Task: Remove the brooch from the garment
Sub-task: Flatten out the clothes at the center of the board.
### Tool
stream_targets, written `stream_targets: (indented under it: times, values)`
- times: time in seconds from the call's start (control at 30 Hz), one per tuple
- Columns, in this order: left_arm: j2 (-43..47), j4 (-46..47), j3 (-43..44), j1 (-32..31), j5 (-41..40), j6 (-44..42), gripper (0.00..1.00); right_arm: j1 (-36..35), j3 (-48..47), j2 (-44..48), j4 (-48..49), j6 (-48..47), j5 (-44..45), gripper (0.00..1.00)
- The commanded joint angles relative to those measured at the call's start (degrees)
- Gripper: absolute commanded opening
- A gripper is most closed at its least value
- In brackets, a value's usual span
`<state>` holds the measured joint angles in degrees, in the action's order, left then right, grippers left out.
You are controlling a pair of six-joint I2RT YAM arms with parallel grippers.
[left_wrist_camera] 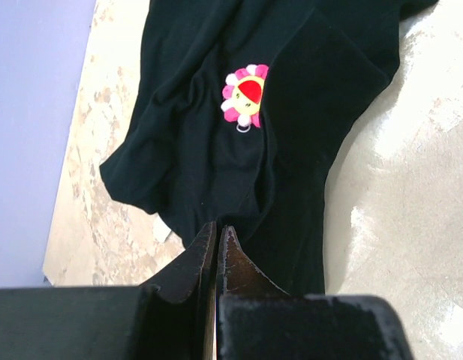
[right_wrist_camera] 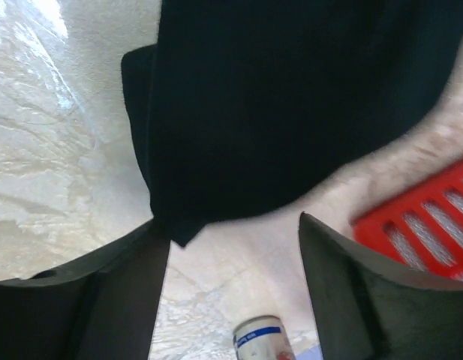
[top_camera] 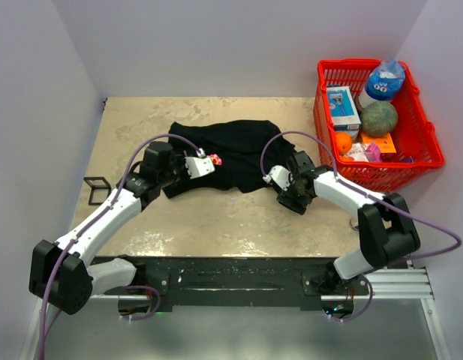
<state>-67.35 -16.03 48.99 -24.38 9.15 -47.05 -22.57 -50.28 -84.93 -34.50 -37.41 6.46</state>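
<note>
The black garment (top_camera: 235, 150) lies crumpled in the middle of the table. The brooch (top_camera: 214, 159), a small pink, red and yellow flower, sits on its left part. It also shows in the left wrist view (left_wrist_camera: 245, 94), pinned on the fabric (left_wrist_camera: 306, 112). My left gripper (top_camera: 204, 165) is just left of the brooch. Its jaws are closed at the shirt's near edge (left_wrist_camera: 217, 228), where the folds run into the tips. My right gripper (top_camera: 273, 177) is open and empty at the shirt's right hem. A fabric corner (right_wrist_camera: 175, 229) lies by one finger (right_wrist_camera: 111, 292).
A red basket (top_camera: 422, 146) with a bottle, a box, fruit and packets stands at the back right, and its wall shows in the right wrist view (right_wrist_camera: 426, 225). A can (right_wrist_camera: 261, 341) shows below the right jaws. A small black frame (top_camera: 97, 189) lies at the table's left edge.
</note>
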Motion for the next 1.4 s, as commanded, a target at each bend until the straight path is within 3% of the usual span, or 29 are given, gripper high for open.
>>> stream_targets:
  times: [0.0,0.1,0.17,0.27,0.4,0.5,0.6,0.73,0.83,0.87,0.97,1.07,1.13,1.23,1.37]
  values:
    - [2.31,0.21,-0.04,0.56,-2.2,1.08,0.0,-0.28,-2.62,-4.89,1.02,-0.91,-1.62,0.67]
    - [2.75,0.48,-0.21,1.09,-3.26,1.34,0.0,-0.28,-5.43,-6.04,-2.49,0.23,-6.72,0.6]
    - [2.84,0.56,-0.04,1.44,-4.31,1.52,0.0,-0.28,-6.84,-6.22,-3.29,1.54,-8.83,0.37]
    - [3.1,1.26,0.66,2.58,-6.15,1.26,0.0,-0.2,-10.25,-6.39,-5.39,1.55,-3.85,0.0]
    - [1.36,5.03,5.48,7.58,-7.74,1.17,0.0,-0.2,-20.8,-3.76,-6.29,-1.52,3.1,0.0]
    - [-3.55,7.23,14.96,12.68,-7.57,1.78,0.0,-0.11,-31.69,-3.14,0.71,-5.47,8.55,0.0]
    - [-11.09,10.13,26.56,17.16,-6.34,2.84,0.0,1.38,-44.96,-8.75,7.05,-6.28,10.15,0.0]
    - [-22.71,11.28,45.43,20.51,-3.89,2.58,0.0,3.58,-62.88,-21.92,11.65,-7.41,14.88,0.0]
    - [-31.06,13.39,57.03,21.92,-2.56,2.13,0.0,5.51,-80.71,-34.22,13.49,-8.55,18.13,0.0]
    - [-33.35,13.66,60.57,22.62,-2.47,2.31,0.0,5.95,-90.51,-40.69,14.37,-9.34,18.93,0.0]
    - [-42.84,13.57,76.65,24.02,-2.55,4.06,0.0,7.1,-102.61,-47.25,23.57,-12.07,24.1,0.0]
    - [-49.97,18.2,88.8,24.38,-3.35,5.39,0.0,7.89,-99.33,-45.87,41.14,-11.83,25.71,0.0]
    - [-50.34,26.37,88.83,24.38,-2.91,4.07,0.0,9.29,-101.06,-43.75,38.38,-4.9,24.48,0.0]
    - [-49.11,32.37,89.17,24.38,-0.8,3.1,0.0,9.47,-96.78,-39.2,41.61,-3.47,26.23,0.0]
    - [-44.64,40.26,87.95,24.38,-2.29,3.36,0.0,10.0,-99.4,-35.93,43.45,-3.89,25.71,0.0]
